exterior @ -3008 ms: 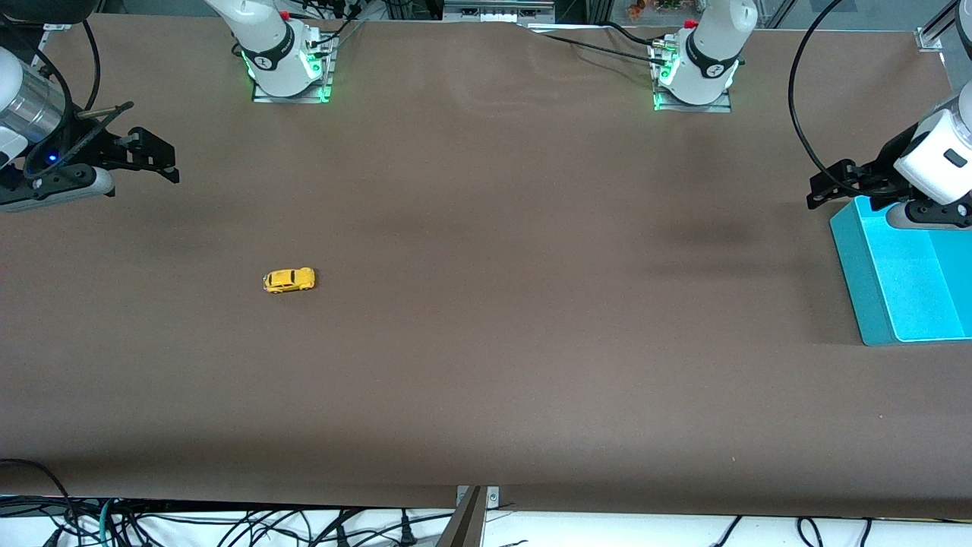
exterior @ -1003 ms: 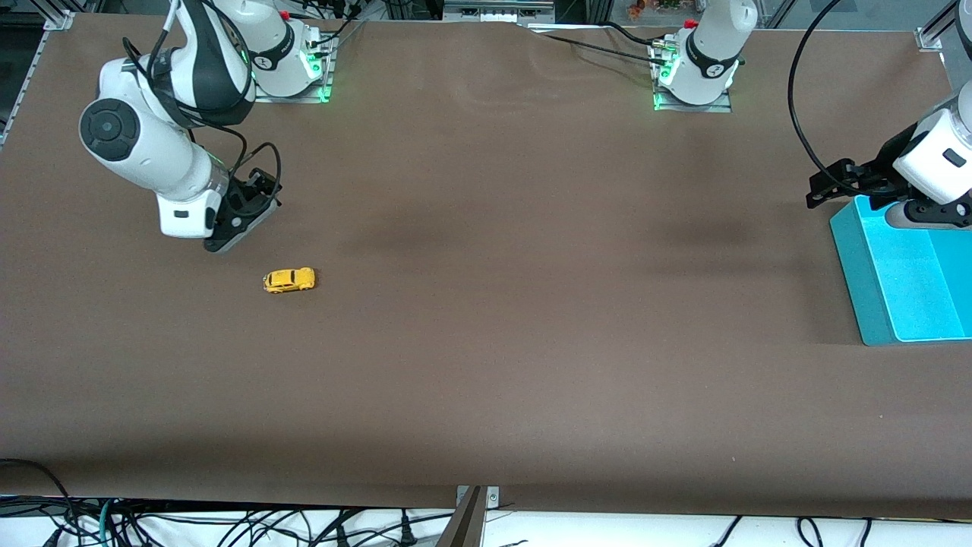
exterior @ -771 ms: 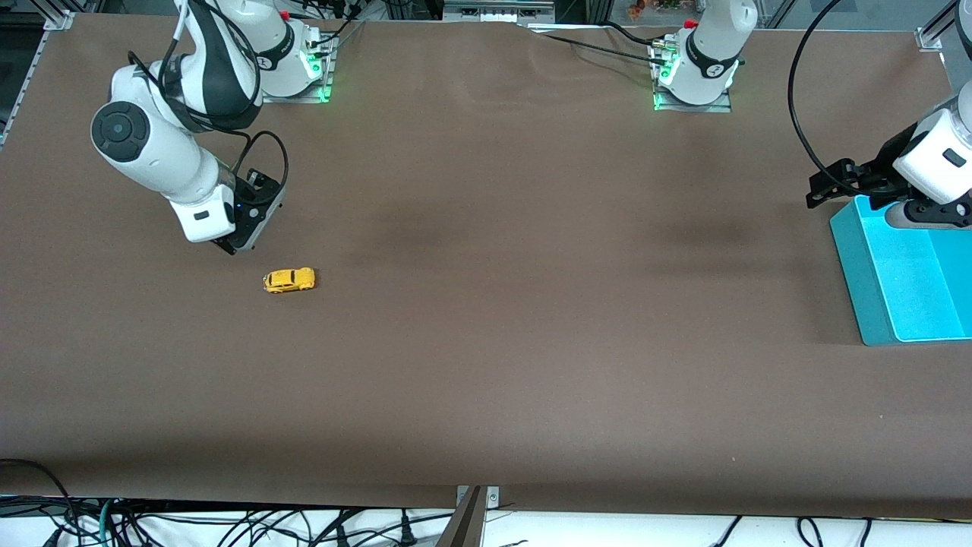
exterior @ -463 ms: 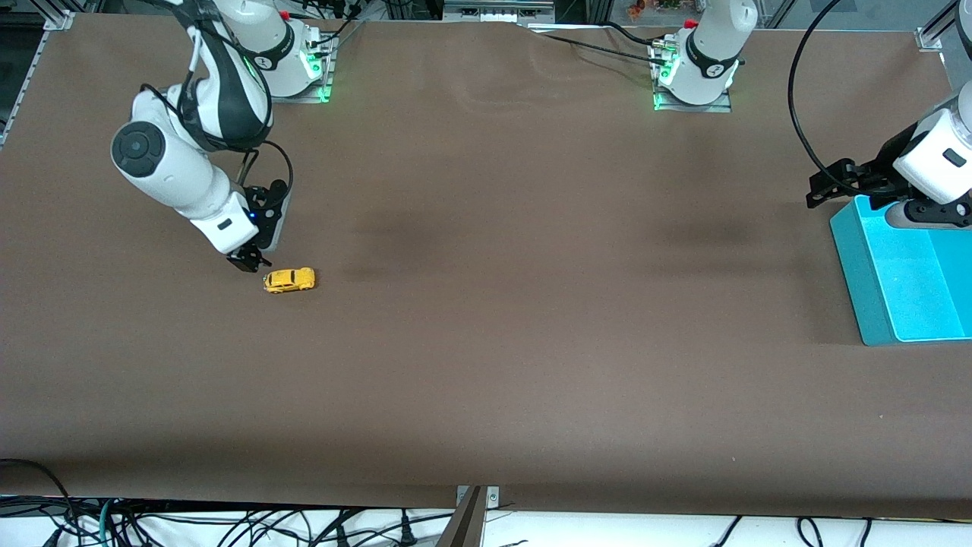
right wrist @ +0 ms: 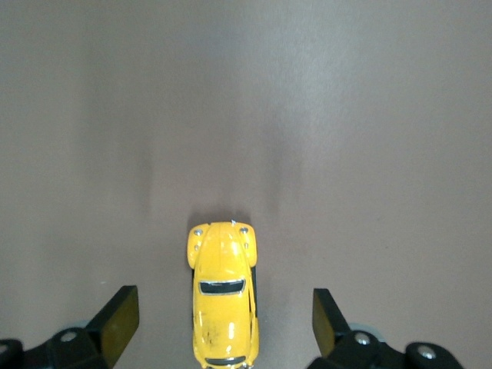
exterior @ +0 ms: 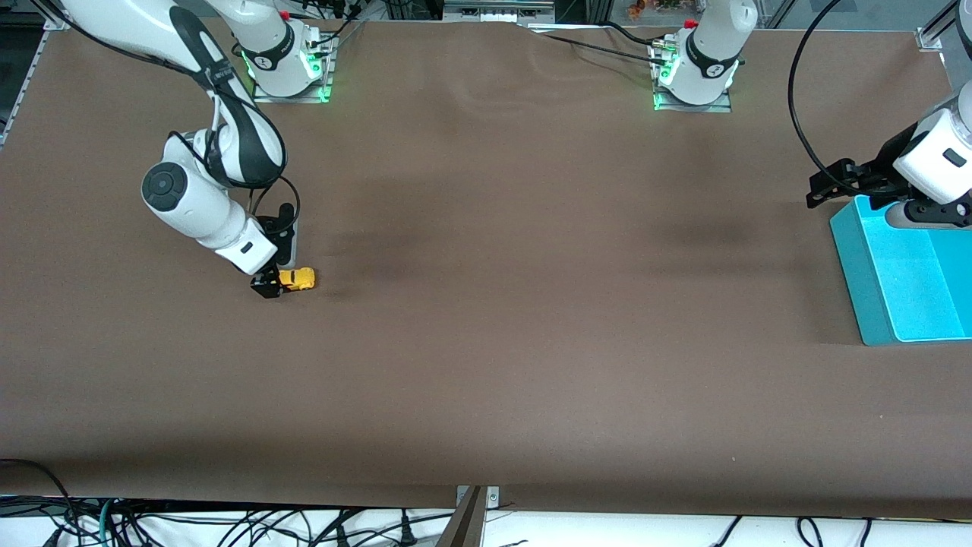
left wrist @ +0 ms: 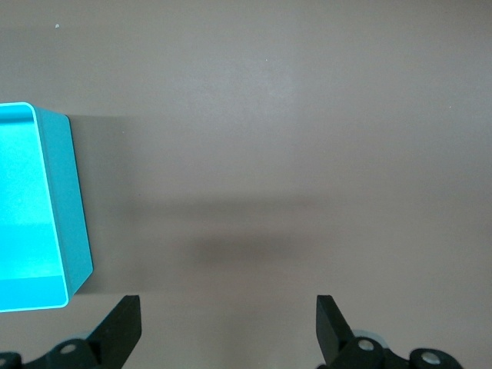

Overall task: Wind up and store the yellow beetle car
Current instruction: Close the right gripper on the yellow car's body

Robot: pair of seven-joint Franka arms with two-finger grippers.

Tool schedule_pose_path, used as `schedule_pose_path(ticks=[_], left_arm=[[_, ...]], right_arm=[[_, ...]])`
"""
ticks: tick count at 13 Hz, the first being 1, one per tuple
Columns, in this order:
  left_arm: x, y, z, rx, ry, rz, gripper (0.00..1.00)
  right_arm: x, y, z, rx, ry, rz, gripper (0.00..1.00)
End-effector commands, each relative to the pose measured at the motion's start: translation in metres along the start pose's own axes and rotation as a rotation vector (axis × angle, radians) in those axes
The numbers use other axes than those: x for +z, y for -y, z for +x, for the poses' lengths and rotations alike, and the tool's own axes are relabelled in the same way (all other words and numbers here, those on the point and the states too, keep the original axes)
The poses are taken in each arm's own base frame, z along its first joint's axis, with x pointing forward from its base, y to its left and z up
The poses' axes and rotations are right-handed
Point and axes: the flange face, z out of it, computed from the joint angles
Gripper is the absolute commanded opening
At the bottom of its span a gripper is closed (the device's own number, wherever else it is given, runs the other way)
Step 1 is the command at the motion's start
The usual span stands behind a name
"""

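Front view: the right gripper [exterior: 267, 287] has swung in from the table's edge and is coming down at the yellow beetle car [exterior: 295, 279], which has not moved on the brown table [exterior: 486, 342]; its black fingertips sit at the car's 9 o'clock end. The left gripper [exterior: 835, 184] waits, unchanged, over the rim of the turquoise bin [exterior: 858, 289] at the left arm's end.

Left wrist view: fingers [left wrist: 123, 327] spread wide on nothing, the bin's corner [left wrist: 65, 215] at 9 o'clock.

Right wrist view: fingers [right wrist: 117, 319] wide apart, the car [right wrist: 223, 304] centred between them, touching neither (a clean straddle). The approach is still under way; closing on the body should come next, then winding.
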Motion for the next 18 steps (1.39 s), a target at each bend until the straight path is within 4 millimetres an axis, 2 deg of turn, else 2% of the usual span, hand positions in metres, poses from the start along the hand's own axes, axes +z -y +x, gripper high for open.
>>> schedule_pose_path(ticks=[1, 6, 11, 14, 15, 18], left_arm=[[-0.007, 0.001, 0.002, -0.001, 0.002, 0.029, 1.00], [-0.007, 0.001, 0.002, -0.001, 0.002, 0.029, 1.00], [-0.007, 0.001, 0.002, -0.001, 0.002, 0.029, 1.00], [-0.007, 0.001, 0.002, -0.001, 0.002, 0.029, 1.00], [-0.007, 0.001, 0.002, -0.001, 0.002, 0.029, 1.00], [-0.007, 0.001, 0.002, -0.001, 0.002, 0.029, 1.00]], right_arm=[[0.009, -0.004, -0.014, -0.026, 0.008, -0.024, 1.00], [0.027, -0.002, -0.023, -0.004, 0.000, -0.022, 0.99], [0.033, 0.001, -0.028, 0.019, -0.003, -0.017, 0.53], [0.033, 0.001, -0.028, 0.028, -0.004, -0.016, 0.31], [0.033, 0.002, -0.028, 0.028, -0.004, -0.016, 0.26], [0.035, 0.002, -0.031, 0.034, -0.005, -0.013, 0.24]])
